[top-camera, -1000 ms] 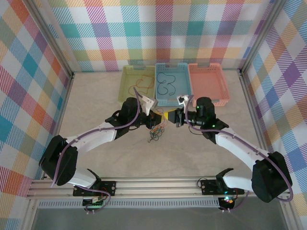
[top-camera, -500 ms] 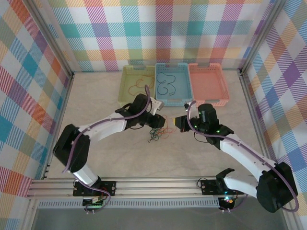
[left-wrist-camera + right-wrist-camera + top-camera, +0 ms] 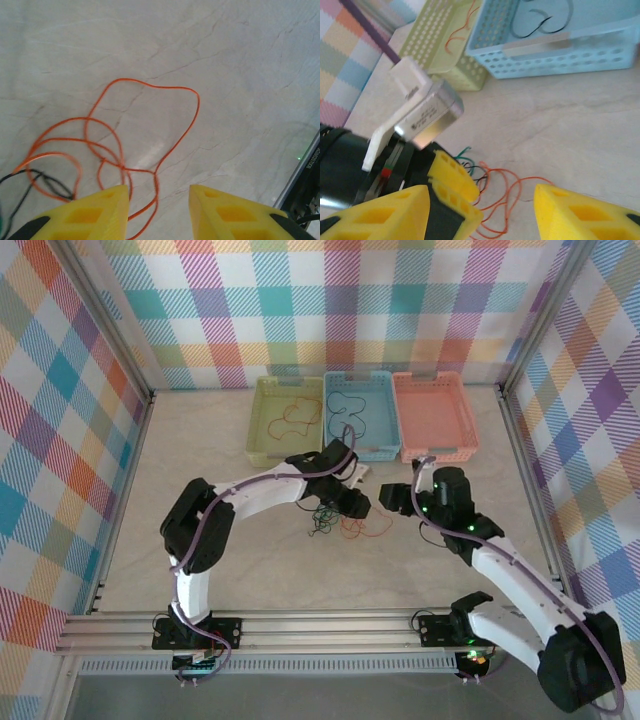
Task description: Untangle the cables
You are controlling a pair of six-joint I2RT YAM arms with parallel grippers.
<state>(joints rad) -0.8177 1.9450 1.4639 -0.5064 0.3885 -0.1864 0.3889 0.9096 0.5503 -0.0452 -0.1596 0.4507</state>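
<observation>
1. The left gripper (image 3: 157, 195) had just eased its jaws to a moderate gap, gripping nothing. The orange cable (image 3: 170, 88) ran loose between them on the table (image 3: 235, 60).
2. The right gripper (image 3: 480, 197) had sprung wide open and held nothing.
3. Both arms had swung right. The orange cable now lay spread beside the dark cables (image 3: 320, 523), so we judged it partly freed.

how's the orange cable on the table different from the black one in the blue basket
The orange cable lies on the table, while the black cable sits inside the blue basket. The orange cable runs into a clump of dark cords; the black cable lies by itself. Both are thin, loosely looped cords.
</observation>
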